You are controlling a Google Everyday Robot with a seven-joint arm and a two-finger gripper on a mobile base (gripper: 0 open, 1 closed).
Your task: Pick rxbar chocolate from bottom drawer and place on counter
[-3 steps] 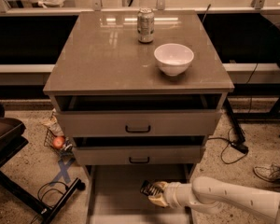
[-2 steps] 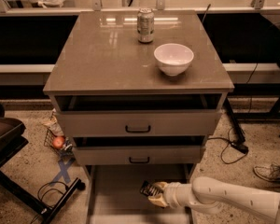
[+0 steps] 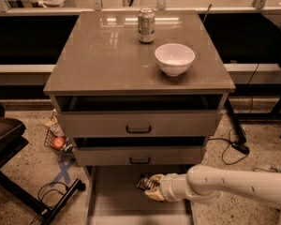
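The bottom drawer (image 3: 117,198) is pulled open under the two upper drawers, showing a pale grey floor. My gripper (image 3: 148,186) reaches in from the right on a white arm, at the drawer's back right. A small dark bar, the rxbar chocolate (image 3: 144,181), sits at the fingertips, partly hidden by them. The counter (image 3: 107,55) is the glossy grey-brown slab on top of the cabinet.
A white bowl (image 3: 174,58) and a soda can (image 3: 146,25) stand on the counter. The two upper drawers (image 3: 138,124) sit slightly open. A dark chair base (image 3: 18,172), cables and an orange object (image 3: 59,142) lie on the floor to the left.
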